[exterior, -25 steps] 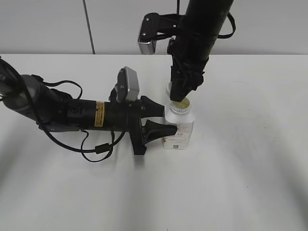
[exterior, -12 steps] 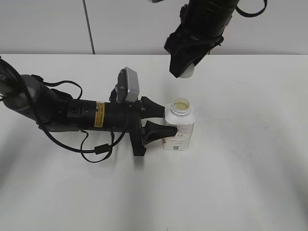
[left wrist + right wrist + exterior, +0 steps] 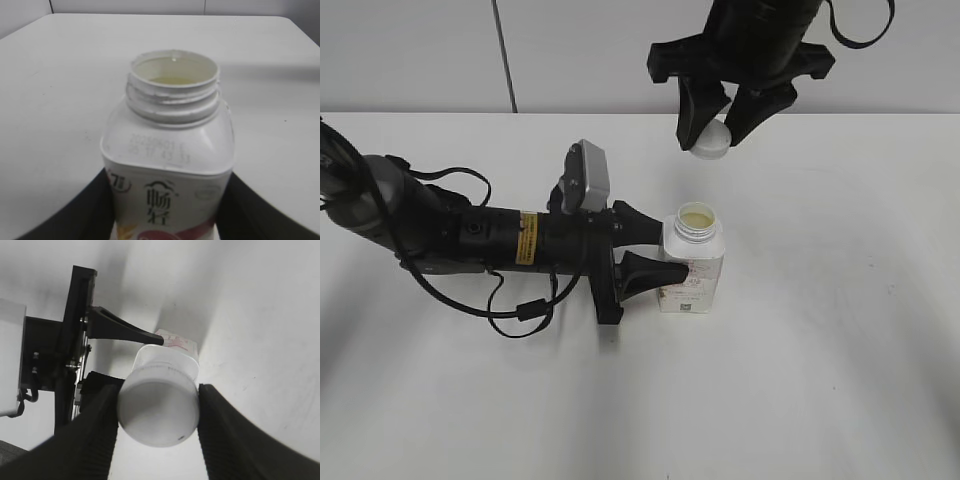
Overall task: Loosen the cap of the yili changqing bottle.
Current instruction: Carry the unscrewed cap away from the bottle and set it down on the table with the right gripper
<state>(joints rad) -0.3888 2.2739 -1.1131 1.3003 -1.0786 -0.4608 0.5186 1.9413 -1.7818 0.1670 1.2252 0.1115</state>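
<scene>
Holding the small round white plastic cap (image 3: 709,139) in the air, the right gripper (image 3: 711,125) hangs above and behind the open small white squarish bottle with pink-red print (image 3: 691,270).

Exterior view: the left gripper (image 3: 648,250) lies low over the white counter (image 3: 820,350), its 2 jaws closed on the upright bottle's left side. Left wrist view: bare threaded neck, pale liquid inside, dark fingers (image 3: 95,210) against both flanks of the bottle (image 3: 170,180). Right wrist view: the cap (image 3: 158,406) is squeezed between 2 ribbed pads (image 3: 95,435), bottle (image 3: 172,347) below.
</scene>
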